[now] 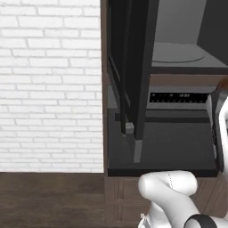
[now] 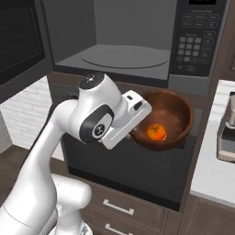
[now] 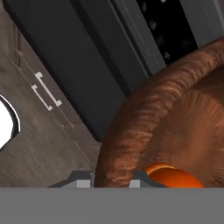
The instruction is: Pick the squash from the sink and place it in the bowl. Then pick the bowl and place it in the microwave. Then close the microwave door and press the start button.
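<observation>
Gripper [image 3: 109,183] clamped on the near rim of the bowl [image 2: 172,117], one finger inside and one outside, holding it up in the air. Squash [image 2: 156,132] lying inside on the bottom (orange, just past the inner finger). Just below the open microwave [image 2: 124,50], door [image 1: 133,75] swung wide left.

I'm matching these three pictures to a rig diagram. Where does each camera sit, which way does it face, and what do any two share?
Left base view: behind the arm's left, facing the open microwave door edge-on; white arm at lower right.
Right base view: behind the arm's right, facing the microwave; the arm holds the bowl with the squash inside it.
Hand view: on the hand, looking along the gripper clamping the bowl's rim.
Shared: right base and hand views both show bowl and squash.
</observation>
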